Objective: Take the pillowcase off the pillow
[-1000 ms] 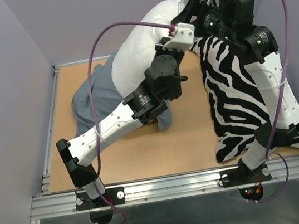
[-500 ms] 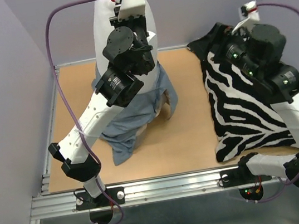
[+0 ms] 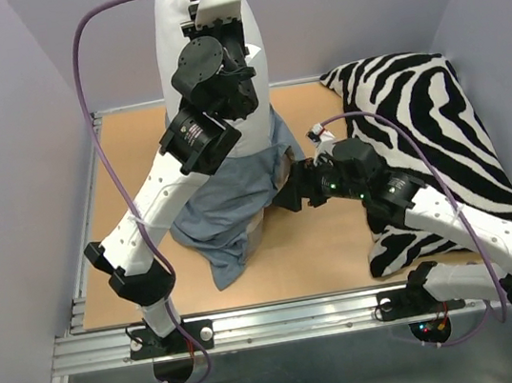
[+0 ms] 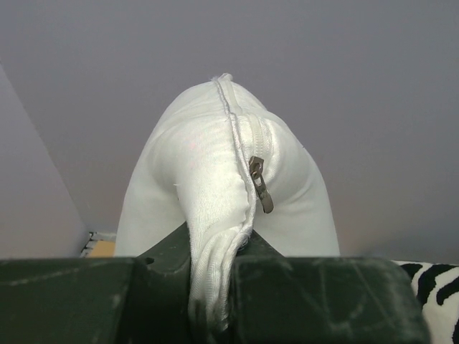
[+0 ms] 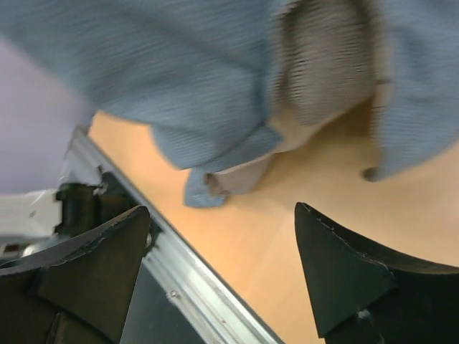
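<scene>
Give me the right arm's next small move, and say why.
Probably ease the right gripper forward onto the near edge of the pillowcase and close on it. The left gripper pinches the upper end of the pillow, holding it upright, while the pillowcase sags around its lower part. The right gripper stands open, close to that cloth, holding nothing.

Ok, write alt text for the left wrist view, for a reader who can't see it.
The plump plain white fabric pillow, a fold of it pinched in the left hand, rises against a plain grey wall. A small metal zipper pull hangs just above the grip, and a corner of a black-and-white zebra-print cushion shows at lower right.
</scene>
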